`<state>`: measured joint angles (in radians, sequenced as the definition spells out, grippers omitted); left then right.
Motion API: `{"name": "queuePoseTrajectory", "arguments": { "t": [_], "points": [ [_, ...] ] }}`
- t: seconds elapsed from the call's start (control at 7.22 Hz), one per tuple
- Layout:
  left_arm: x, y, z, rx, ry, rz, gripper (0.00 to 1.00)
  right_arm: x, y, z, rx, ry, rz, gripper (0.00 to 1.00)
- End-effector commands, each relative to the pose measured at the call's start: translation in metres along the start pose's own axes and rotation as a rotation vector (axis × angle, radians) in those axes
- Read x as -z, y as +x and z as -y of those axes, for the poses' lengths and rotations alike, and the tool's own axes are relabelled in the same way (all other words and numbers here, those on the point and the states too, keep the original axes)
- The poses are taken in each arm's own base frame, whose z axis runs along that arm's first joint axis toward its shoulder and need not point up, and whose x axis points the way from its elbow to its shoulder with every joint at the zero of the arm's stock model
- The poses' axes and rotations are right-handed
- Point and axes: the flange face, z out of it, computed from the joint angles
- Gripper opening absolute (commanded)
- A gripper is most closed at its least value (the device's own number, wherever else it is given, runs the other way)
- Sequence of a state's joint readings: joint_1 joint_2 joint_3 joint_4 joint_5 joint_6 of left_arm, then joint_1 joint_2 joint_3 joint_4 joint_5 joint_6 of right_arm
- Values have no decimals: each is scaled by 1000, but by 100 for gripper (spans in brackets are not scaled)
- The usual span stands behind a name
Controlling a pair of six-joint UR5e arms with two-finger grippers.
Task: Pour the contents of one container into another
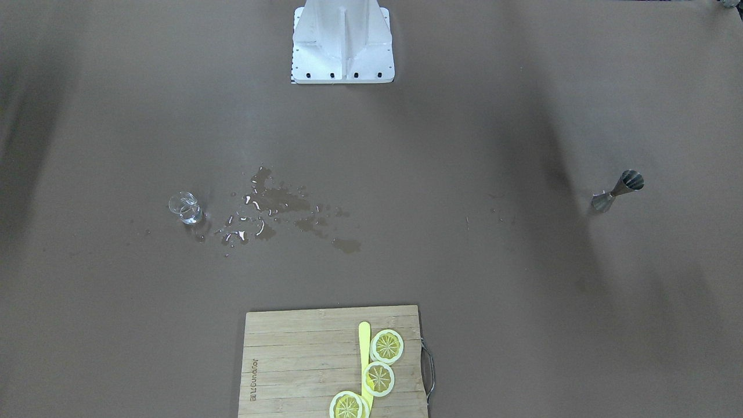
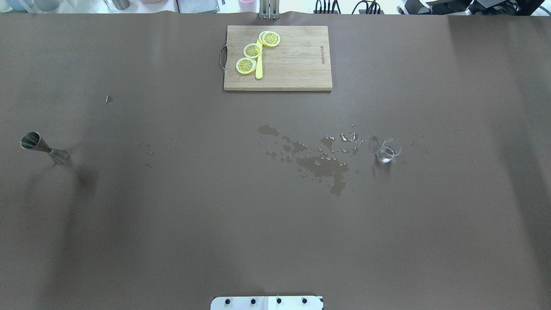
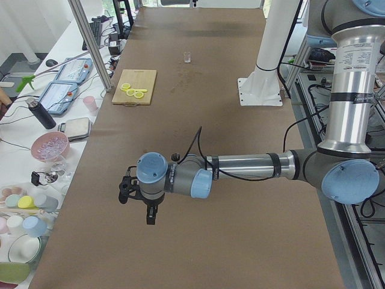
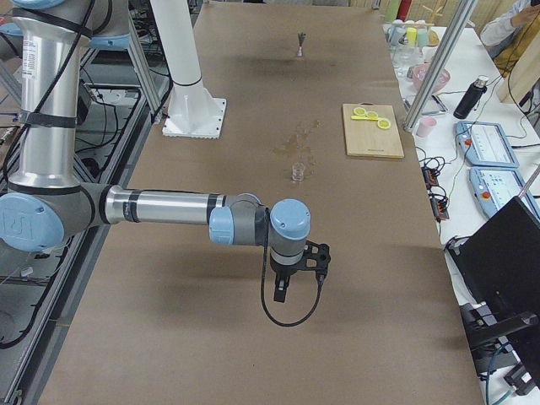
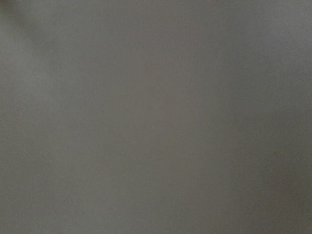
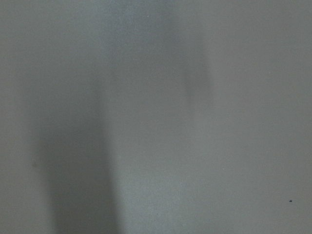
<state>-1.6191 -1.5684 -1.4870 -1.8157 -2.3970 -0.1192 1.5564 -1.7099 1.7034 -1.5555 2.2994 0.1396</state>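
Observation:
A small clear glass beaker [image 1: 186, 208] [image 2: 387, 151] stands upright on the brown table on the robot's right side. Beside it is a patch of spilled liquid [image 2: 323, 161]. A steel double-cone jigger [image 1: 618, 190] [image 2: 43, 147] stands far off on the robot's left side. My left gripper [image 3: 150, 215] shows only in the exterior left view, hanging over bare table near the jigger; I cannot tell if it is open or shut. My right gripper [image 4: 280, 291] shows only in the exterior right view, over bare table short of the beaker [image 4: 298, 172]; its state is also unclear. Both wrist views show only blurred table.
A wooden cutting board [image 2: 297, 64] with lemon slices [image 2: 246, 65] and a yellow knife lies at the far middle edge. The white robot base [image 1: 342, 40] stands at the near middle. Beyond the far edge is a bench with bowls, cups and devices [image 3: 48, 144].

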Motion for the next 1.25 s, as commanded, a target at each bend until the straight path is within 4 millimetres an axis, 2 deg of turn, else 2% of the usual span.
{"name": "queuePoseTrajectory", "arguments": {
  "t": [0.0, 0.42, 0.69, 1.11],
  "points": [
    [-2, -16, -41, 35, -15, -24, 99, 2, 0, 0, 0, 5, 1, 100],
    [15, 11, -28, -23, 23, -8, 99, 3, 1, 0, -2, 6, 1, 100],
    [5, 22, -27, -50, 4, 10, 99, 4, 0, 0, 0, 8, 1, 100],
    [1, 26, -26, -58, -4, 15, 99, 4, -1, 0, 0, 8, 1, 100]
  ]
}}
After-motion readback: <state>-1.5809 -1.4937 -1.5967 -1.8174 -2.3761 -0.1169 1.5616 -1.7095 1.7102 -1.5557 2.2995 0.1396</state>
